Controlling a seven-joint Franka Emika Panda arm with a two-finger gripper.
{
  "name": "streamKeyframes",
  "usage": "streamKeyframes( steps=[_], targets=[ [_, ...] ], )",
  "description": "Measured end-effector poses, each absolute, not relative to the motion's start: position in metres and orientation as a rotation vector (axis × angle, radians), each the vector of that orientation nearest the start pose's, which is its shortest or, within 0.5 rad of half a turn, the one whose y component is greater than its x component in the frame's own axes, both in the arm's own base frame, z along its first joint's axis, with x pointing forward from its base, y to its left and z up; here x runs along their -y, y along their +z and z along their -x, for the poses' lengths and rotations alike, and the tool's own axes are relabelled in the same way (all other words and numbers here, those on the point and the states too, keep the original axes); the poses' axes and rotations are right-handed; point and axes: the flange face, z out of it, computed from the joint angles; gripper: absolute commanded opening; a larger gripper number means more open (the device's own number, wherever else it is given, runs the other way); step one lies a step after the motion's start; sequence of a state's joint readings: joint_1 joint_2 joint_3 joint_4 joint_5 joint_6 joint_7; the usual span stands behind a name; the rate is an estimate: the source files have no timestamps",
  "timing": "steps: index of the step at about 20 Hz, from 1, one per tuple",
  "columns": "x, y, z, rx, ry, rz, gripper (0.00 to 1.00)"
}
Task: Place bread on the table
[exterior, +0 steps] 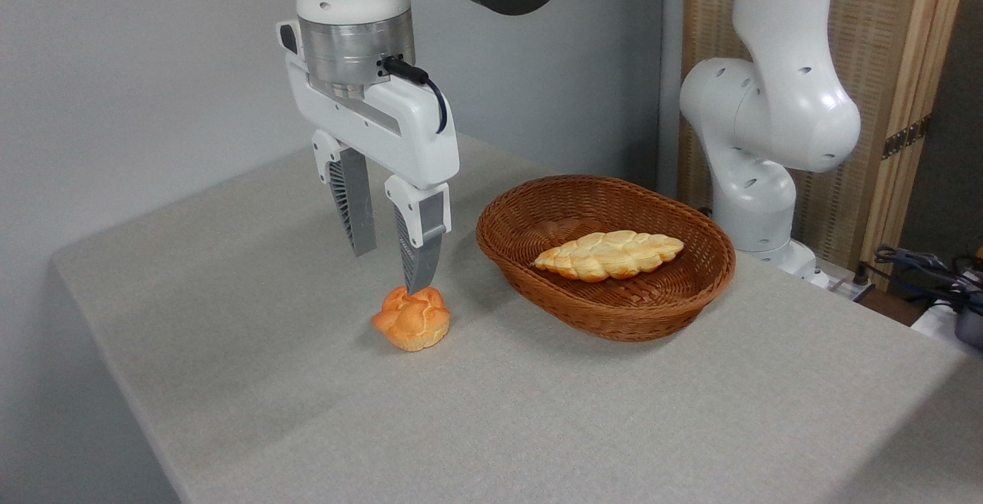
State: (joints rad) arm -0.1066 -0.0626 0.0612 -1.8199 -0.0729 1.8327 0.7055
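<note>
Now the gripper [390, 270] hangs empty, jaws apart, over the bun [412, 318]; the bread [608, 255] waits in the basket [691, 289], whose rim could snag it.

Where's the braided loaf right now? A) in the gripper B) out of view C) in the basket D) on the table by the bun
C: the loaf lies inside the basket, while the open gripper hangs over the bun on the table.
</note>
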Motion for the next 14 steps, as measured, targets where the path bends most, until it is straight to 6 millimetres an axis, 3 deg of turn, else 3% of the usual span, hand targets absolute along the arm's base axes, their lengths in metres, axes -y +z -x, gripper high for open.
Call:
streamKeyframes(
  steps=[14],
  targets=[
    [0.036,0.560,-0.546,-1.171,-0.091,2.972,1.00]
  ],
)
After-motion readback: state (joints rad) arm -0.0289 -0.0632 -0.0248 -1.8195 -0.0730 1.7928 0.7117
